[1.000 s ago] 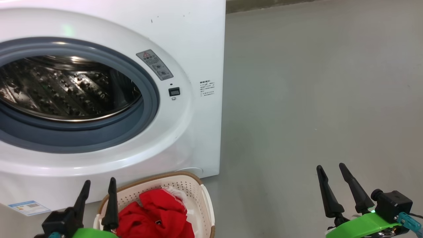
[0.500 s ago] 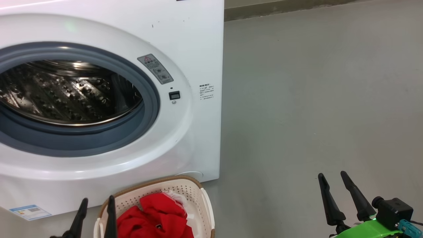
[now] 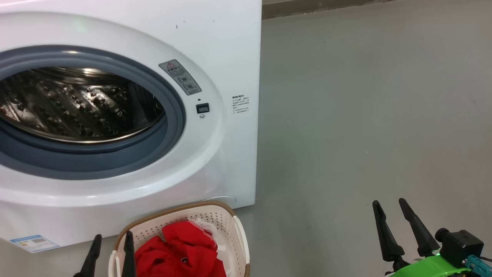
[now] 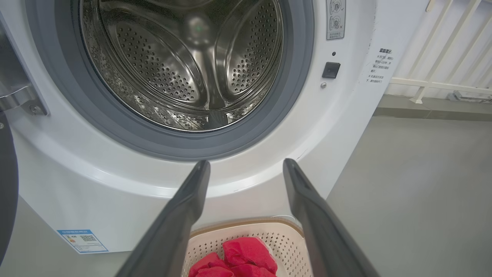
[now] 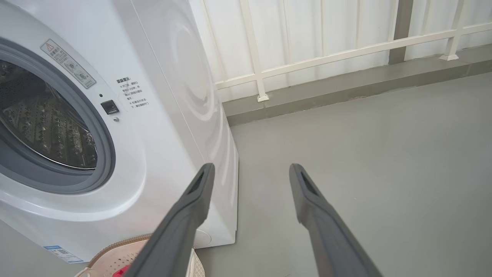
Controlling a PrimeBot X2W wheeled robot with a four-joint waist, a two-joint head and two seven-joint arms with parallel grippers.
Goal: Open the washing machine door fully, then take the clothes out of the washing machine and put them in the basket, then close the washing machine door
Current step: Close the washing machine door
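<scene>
**Head view.** The washing machine (image 3: 230, 57) stands with its port uncovered, and what shows of the drum (image 3: 77, 104) holds no fabric. The clothes (image 3: 177, 250) lie heaped in the basket (image 3: 225, 225), which sits on the floor (image 3: 365, 115) just before the machine's foot. The left gripper (image 3: 113, 234) hangs beside the basket's left rim, fingers spread, holding nothing. The right gripper (image 3: 389, 201) hovers well apart over the floor, also spread and empty.

**Left wrist view.** The drum is bare to its back wall. The washing machine door (image 4: 5, 184) shows as a dark edge at far left, swung wide.

**Right wrist view.** The machine's right flank, with a white railing (image 5: 307, 57) behind.

**Assessment.** Unloading looks complete, so closing the door is the step in hand. The left arm, the nearer, should push on the door's rim, sweep clear of the basket, and press until the latch socket (image 3: 202, 108) catches.
</scene>
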